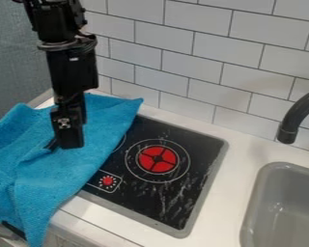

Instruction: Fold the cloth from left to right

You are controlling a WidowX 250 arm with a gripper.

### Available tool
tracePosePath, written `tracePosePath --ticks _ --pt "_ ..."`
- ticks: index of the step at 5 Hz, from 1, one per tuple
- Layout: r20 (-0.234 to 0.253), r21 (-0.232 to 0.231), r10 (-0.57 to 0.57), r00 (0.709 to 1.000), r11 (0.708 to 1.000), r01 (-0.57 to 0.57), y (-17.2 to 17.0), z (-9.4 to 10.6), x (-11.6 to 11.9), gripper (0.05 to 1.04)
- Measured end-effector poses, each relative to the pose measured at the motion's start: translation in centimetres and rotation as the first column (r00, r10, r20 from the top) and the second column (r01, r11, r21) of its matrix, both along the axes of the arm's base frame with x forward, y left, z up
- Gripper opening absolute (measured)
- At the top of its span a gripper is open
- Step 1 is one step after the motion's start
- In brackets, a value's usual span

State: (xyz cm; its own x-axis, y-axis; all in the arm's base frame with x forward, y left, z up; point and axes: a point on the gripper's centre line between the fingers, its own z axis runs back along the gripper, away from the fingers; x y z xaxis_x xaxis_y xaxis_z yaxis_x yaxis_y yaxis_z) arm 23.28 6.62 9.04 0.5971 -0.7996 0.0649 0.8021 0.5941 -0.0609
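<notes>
Camera view: black claw (64,144) hangs over blue cloth (108,125), whether apart or together impossible to tell. Rumpled cloth lies at view's left, partly covering black stovetop (205,149), draping past front edge of white table (238,154). Gray sink (259,185) and dark faucet (294,118) at right; tiled wall (202,53) behind.

Room over stove (205,144) — faucet (298,115) at right.

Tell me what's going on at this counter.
A black robot arm has its black gripper down at a blue cloth, which is to be folded from left to right. The cloth lies rumpled over the left part of a black stove top, one corner hanging past the front edge of the white counter. I can't tell whether the gripper holds it.
</notes>
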Motion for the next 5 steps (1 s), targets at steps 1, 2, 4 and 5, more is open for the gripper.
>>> tracePosePath --ticks 1,2,4,5 --pt "0.103 0.068 0.253 0.962 0.963 -0.26 1.8 0.2 0.9 0.999" --pt "0.182 0.056 0.478 0.859 0.868 -0.494 3.4 0.3 1.0 0.999" --pt "0.14 0.048 0.772 0.62 0.62 -0.783 5.5 -2.1 0.8 0.999" --pt "0.134 0.038 0.815 0.564 0.565 -0.824 7.1 -3.3 0.9 0.999"
